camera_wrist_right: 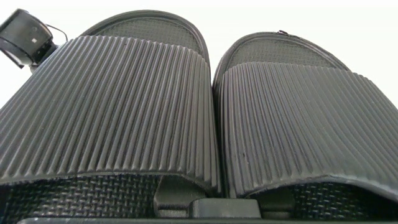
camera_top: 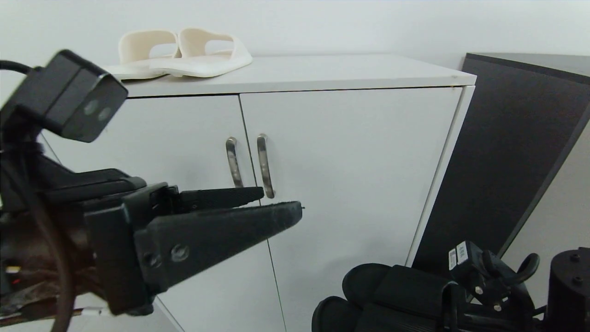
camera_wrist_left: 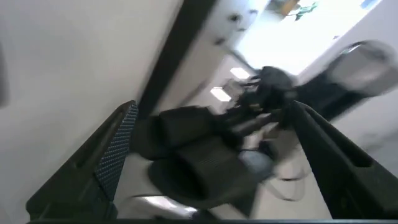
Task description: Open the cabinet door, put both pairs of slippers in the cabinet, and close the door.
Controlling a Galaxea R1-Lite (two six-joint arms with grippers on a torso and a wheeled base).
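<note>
The white cabinet stands with both doors closed, and two metal handles sit side by side at the middle seam. A pair of white slippers lies on the cabinet top at the left. My left gripper is open, held level in front of the doors, its tips just below the handles. In the left wrist view the left gripper frames the black slippers farther off. Low on the right, my right gripper is shut on the pair of black slippers, also seen from the head as black slippers.
A dark panel leans against the cabinet's right side. A white wall rises behind the cabinet. The right half of the cabinet top is bare.
</note>
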